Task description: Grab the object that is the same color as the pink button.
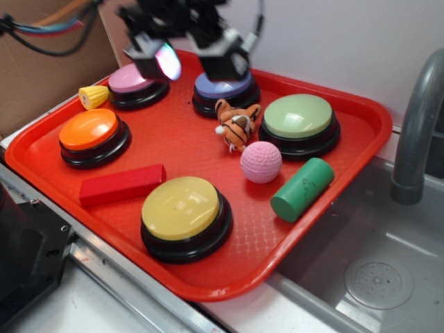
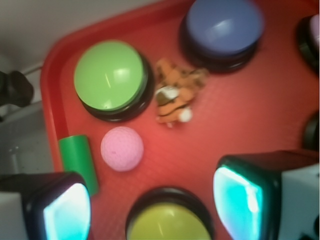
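Observation:
The small pale pink dimpled ball [image 1: 261,161] lies on the red tray [image 1: 208,277] between the tiger plush [image 1: 236,123] and the green cylinder [image 1: 302,189]. In the wrist view the ball [image 2: 122,148] lies ahead of my left finger. The pink button [image 1: 132,78] stands at the tray's far left corner; only its edge [image 2: 315,30] shows in the wrist view. My gripper [image 1: 194,59] hangs high over the back of the tray, between the pink button and the purple-blue button [image 1: 223,87]. It is open and empty [image 2: 155,205].
Orange button [image 1: 89,130], yellow button [image 1: 182,208] and green button [image 1: 298,116] stand on the tray. A red block [image 1: 122,184] and a yellow corn toy [image 1: 93,96] lie there too. A sink [image 1: 374,277] with a grey faucet [image 1: 416,125] is to the right.

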Controlling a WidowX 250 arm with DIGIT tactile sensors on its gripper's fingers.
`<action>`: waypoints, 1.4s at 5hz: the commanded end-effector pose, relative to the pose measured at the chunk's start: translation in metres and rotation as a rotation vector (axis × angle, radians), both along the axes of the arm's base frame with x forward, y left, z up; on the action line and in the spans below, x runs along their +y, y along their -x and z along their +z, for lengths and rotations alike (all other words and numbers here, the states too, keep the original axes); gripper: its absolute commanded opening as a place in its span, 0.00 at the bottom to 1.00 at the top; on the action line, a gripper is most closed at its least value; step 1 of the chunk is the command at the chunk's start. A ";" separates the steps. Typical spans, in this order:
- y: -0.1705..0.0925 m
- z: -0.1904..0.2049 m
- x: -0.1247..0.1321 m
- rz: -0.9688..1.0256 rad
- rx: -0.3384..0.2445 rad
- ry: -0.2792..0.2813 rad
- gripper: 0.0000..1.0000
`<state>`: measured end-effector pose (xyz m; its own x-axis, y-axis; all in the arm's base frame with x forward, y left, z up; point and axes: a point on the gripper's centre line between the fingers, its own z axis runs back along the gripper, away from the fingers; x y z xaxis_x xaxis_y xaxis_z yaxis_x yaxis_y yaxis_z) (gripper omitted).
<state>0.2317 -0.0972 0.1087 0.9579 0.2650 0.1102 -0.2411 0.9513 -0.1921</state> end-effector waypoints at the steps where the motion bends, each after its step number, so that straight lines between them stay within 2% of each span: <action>1: -0.017 -0.035 -0.021 -0.055 -0.045 0.101 1.00; 3: -0.021 -0.058 -0.021 -0.030 -0.006 0.085 1.00; 5: -0.027 -0.068 -0.028 -0.040 -0.019 0.131 1.00; 6: -0.027 -0.065 -0.029 -0.030 -0.038 0.120 0.06; 7: -0.026 -0.062 -0.028 -0.021 -0.050 0.123 0.00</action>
